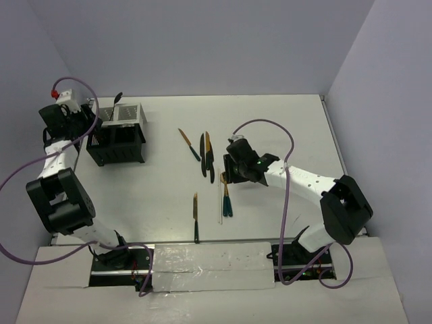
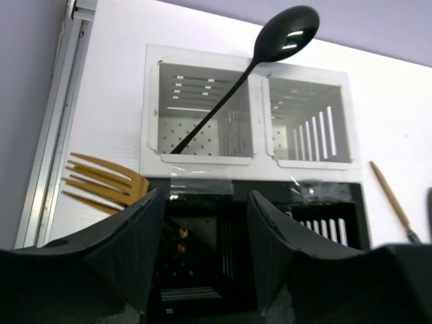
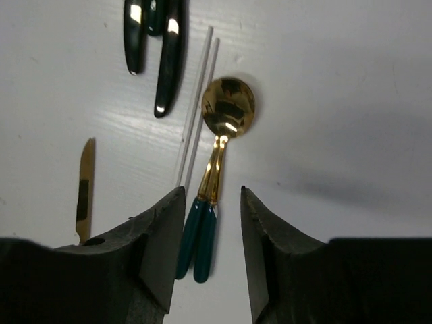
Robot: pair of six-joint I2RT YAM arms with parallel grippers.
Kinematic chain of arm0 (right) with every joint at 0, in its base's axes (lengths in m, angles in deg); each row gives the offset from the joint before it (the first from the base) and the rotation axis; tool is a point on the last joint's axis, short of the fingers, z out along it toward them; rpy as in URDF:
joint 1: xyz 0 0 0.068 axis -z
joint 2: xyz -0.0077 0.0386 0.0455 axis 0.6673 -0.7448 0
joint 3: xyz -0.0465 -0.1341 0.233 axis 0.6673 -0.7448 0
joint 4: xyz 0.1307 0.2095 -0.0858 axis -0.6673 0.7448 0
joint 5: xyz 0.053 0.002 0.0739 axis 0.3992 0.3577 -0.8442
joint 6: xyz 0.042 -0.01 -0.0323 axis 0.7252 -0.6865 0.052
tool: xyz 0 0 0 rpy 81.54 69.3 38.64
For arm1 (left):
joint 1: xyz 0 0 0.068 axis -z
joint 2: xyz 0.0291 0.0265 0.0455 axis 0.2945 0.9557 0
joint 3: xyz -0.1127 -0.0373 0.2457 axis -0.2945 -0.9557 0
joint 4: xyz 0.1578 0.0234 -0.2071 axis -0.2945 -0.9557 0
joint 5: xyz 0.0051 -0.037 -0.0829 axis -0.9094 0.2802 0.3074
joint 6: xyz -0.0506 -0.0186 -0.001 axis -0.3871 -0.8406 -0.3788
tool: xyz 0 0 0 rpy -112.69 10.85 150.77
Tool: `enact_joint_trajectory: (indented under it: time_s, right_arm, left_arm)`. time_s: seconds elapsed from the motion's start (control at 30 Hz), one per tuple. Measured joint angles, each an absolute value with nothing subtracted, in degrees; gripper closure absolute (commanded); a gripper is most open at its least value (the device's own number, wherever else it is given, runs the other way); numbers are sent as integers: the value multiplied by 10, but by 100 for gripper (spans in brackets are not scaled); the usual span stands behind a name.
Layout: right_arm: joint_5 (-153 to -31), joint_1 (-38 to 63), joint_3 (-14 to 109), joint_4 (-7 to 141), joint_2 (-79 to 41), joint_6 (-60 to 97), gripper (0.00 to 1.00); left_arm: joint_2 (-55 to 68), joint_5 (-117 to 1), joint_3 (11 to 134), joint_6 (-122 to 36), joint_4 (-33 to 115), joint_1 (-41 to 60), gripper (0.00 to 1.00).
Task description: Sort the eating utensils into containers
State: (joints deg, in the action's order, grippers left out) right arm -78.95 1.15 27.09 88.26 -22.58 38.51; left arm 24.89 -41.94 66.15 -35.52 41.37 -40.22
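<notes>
The black caddy (image 1: 120, 135) with perforated silver upper panels (image 2: 202, 121) stands at the far left. An all-dark spoon (image 2: 287, 30) leans upright in its left silver compartment. A gold fork head (image 2: 101, 182) pokes out at the caddy's left side. My left gripper (image 2: 206, 196) hangs open over a black compartment, nothing between its fingers. Two gold spoons with teal handles (image 3: 206, 229) lie stacked on the table. My right gripper (image 3: 210, 192) is open and hovers above the spoons without touching them. More utensils (image 1: 206, 155) lie mid-table.
Two thin white sticks lie just left of the spoons. A gold-bladed knife (image 1: 196, 216) lies near the front, and another knife (image 1: 189, 144) lies between the caddy and the dark-handled pieces. Walls close the table at the back and on both sides.
</notes>
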Motion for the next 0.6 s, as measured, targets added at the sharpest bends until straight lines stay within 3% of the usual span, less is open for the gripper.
enact_joint_trajectory:
  time_s: [0.2, 0.6]
  right_arm:
    - [-824, 11, 225, 895, -220, 394, 63]
    - [-879, -4, 221, 914, -261, 397, 66]
  left_arm:
    - [213, -430, 726, -364, 290, -400, 38]
    - [170, -485, 752, -367, 147, -393, 39]
